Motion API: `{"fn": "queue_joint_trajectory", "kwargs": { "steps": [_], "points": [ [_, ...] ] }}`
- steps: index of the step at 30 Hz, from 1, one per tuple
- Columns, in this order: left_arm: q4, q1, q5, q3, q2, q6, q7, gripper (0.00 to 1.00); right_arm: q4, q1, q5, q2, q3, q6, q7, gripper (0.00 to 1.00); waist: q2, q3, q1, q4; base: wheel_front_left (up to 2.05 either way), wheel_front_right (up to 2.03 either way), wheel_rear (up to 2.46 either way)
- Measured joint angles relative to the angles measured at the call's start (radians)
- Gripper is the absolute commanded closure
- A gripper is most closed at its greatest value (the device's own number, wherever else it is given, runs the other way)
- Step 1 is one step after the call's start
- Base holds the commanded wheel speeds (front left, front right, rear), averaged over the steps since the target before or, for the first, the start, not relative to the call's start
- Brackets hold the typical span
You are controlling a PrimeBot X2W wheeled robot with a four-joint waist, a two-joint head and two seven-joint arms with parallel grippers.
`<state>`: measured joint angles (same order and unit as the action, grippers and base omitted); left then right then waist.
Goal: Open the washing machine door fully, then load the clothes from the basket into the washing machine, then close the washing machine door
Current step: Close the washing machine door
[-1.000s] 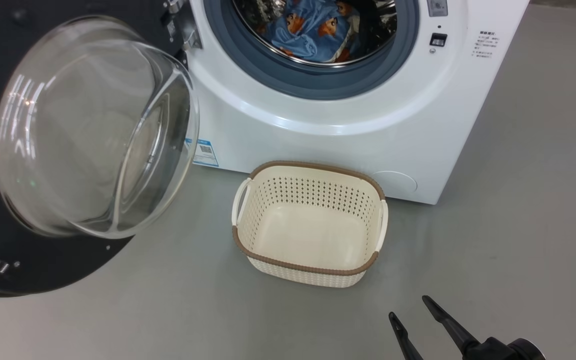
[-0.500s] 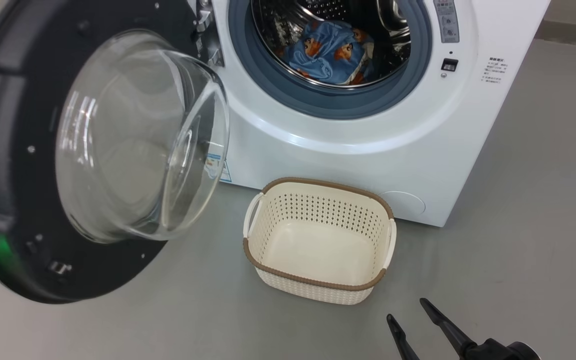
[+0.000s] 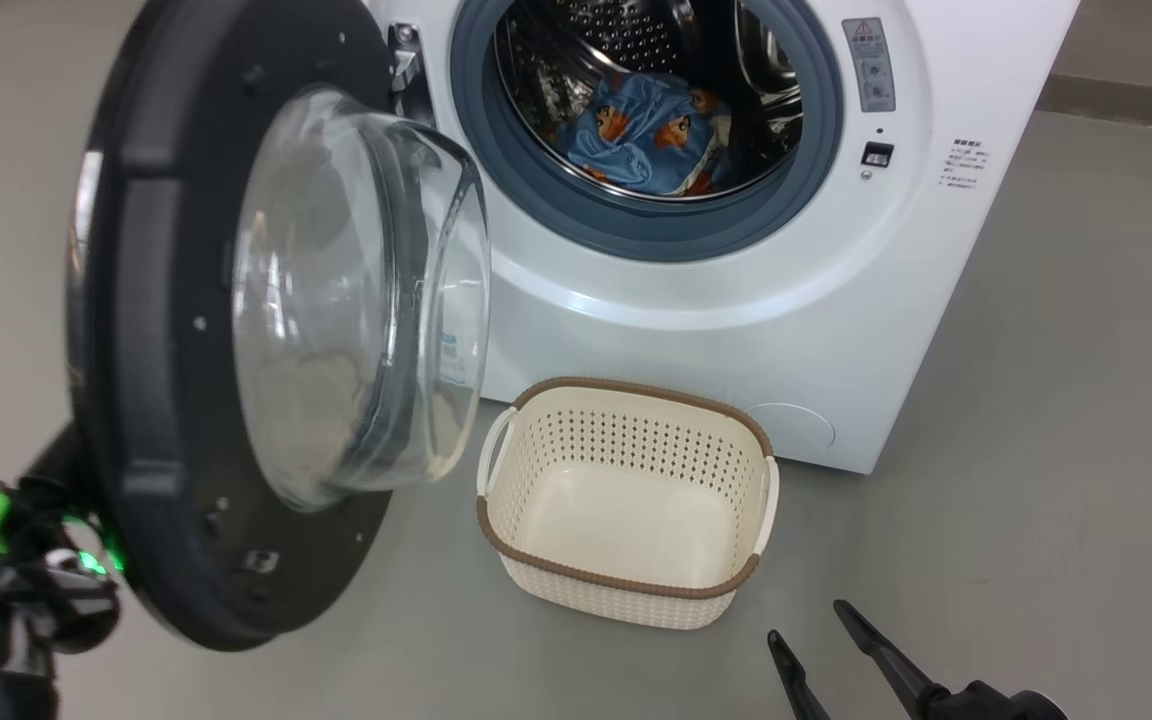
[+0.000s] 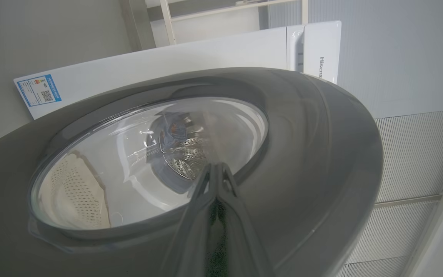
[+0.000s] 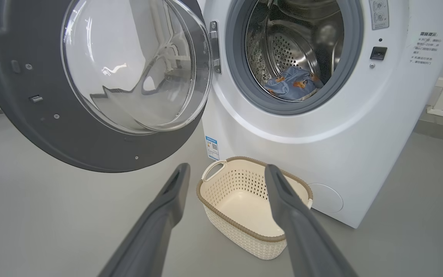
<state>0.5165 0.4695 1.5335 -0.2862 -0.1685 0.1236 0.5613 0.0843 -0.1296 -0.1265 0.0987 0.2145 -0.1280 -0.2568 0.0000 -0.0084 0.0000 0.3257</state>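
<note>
Head view, entry for the closing step. Washing machine [image 3: 696,350]: white front-loader at the far centre, its opening uncovered. Clothes [image 3: 651,130]: a blue bear-printed bundle lying in the steel drum [image 3: 626,30], clear of the grey gasket [image 3: 476,120]. Basket [image 3: 626,590]: on the grey floor [image 3: 1036,450] just in front of the machine, holding nothing, so we judge loading finished. Washing machine door [image 3: 151,300]: hinged on the left of the opening and standing out toward us, partly swung, with the glass bowl facing right. Left gripper [image 4: 214,167]: at the door's outer face, both fingers pressed together with nothing between them and the tips at the rim of the glass. They touch the door. Right gripper [image 3: 808,622]: at the near right, jaws spread wide and holding nothing, apart from the basket. Step in hand, by our reading: closing the door. The next move calls for the left fingers to push the outer face rightward and away, following the hinge arc until the bowl seats in the gasket and the catch takes. The push belongs far from the hinge, and the right arm should keep out of the swing.
</note>
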Motion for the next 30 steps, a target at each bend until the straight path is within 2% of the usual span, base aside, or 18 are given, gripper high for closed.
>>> {"fn": "queue_joint_trajectory", "kwargs": {
  "steps": [9,13,30],
  "points": [
    [-0.127,-0.082,-0.007,0.097,0.091,0.000,0.037,1.00,-0.003,-0.016,-0.007,-0.014,-0.002,0.000,0.000,0.00,0.0000,-0.019,0.0000,-0.021,0.00,0.00,0.00],
    [-0.153,-0.096,-0.005,0.134,0.114,0.000,0.035,1.00,-0.003,-0.015,-0.008,-0.023,-0.003,0.000,0.000,0.00,0.0000,-0.019,0.0000,-0.038,0.00,0.00,0.00],
    [-0.154,-0.094,0.002,0.206,0.122,0.000,-0.020,1.00,-0.008,-0.013,-0.007,-0.036,-0.006,0.000,0.000,0.00,0.0000,-0.005,0.0000,-0.192,0.00,0.00,0.00]
  ]
}}
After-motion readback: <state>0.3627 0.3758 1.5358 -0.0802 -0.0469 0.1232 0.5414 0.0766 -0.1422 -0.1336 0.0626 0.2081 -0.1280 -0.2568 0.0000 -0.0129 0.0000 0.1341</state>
